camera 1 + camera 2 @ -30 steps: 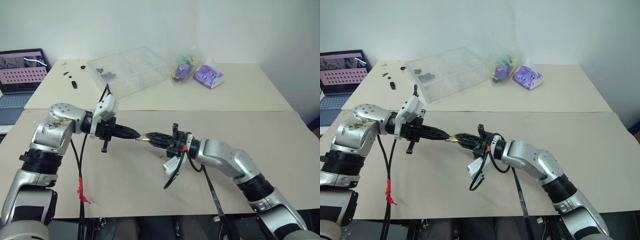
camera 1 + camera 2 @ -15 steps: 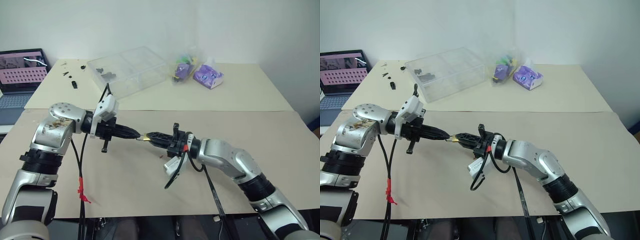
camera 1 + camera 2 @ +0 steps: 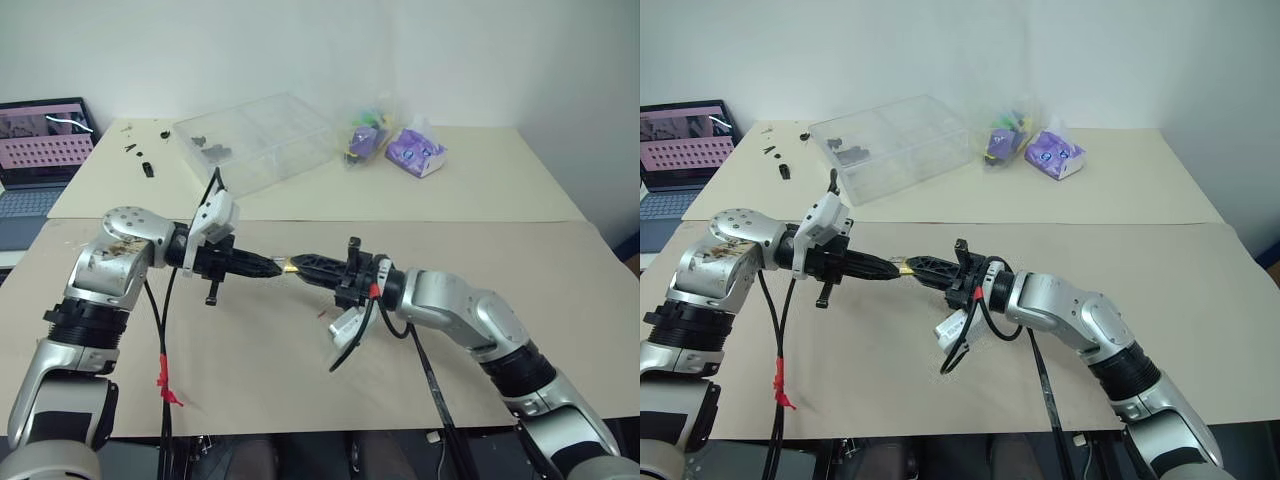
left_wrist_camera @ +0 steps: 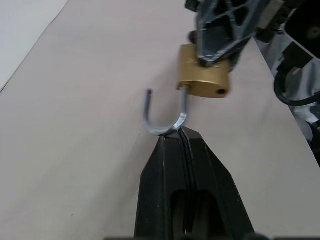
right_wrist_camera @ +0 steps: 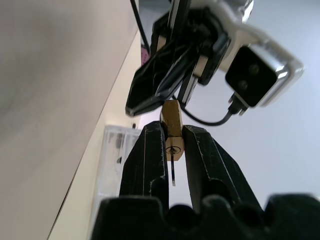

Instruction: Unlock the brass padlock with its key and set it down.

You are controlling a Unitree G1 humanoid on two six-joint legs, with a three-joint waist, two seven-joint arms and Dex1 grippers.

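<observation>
Your arms meet tip to tip above the counter (image 3: 520, 270) — left pincer (image 4: 176, 133) pinches the brass padlock (image 4: 203, 75) shackle, right pincer (image 5: 172, 137) clamps its body.

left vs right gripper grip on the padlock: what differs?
The left gripper pinches the thin silvery shackle at its bend; the right gripper clamps the gold body of the brass padlock. The left's fingers meet almost fully; the right's stay apart around the body. Both hold it above the table, tips facing.
</observation>
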